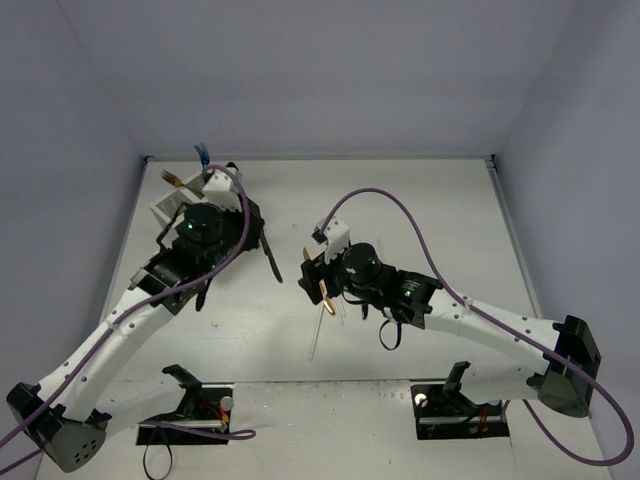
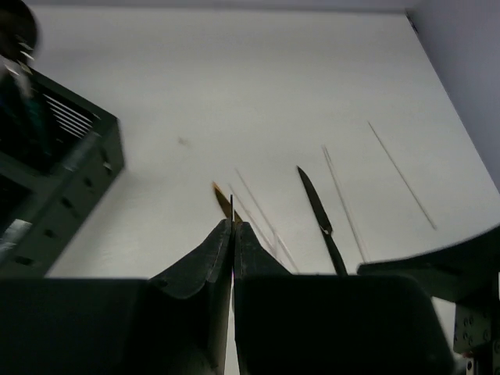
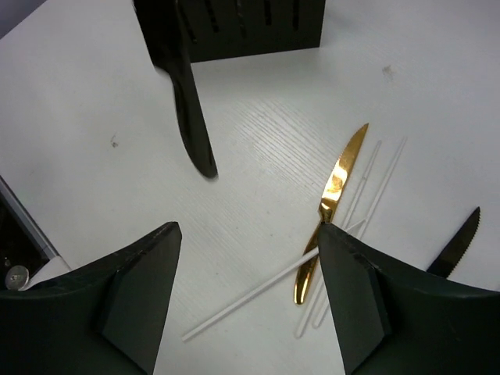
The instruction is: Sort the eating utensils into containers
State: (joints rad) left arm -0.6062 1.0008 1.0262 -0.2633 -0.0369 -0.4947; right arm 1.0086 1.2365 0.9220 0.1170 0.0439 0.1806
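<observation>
The containers (image 1: 168, 205) sit at the far left, mostly under my left arm. A black bin shows in the left wrist view (image 2: 70, 180) and the right wrist view (image 3: 258, 31). A blue utensil (image 1: 203, 155) stands in a far bin. A gold knife (image 1: 325, 293) (image 3: 336, 187) (image 2: 223, 199) lies mid-table among thin white sticks (image 3: 250, 301). A black serrated knife (image 2: 316, 207) (image 3: 457, 242) lies beside them. My left gripper (image 1: 278, 276) (image 2: 233, 224) (image 3: 206, 166) is shut, its tip high beside the black bin. My right gripper (image 1: 318, 285) (image 3: 250, 226) is open and empty above the gold knife's handle.
More white sticks (image 2: 402, 176) lie spread to the right of the black knife. My right arm (image 2: 469, 273) edges into the left wrist view. Walls close the table at the back and both sides.
</observation>
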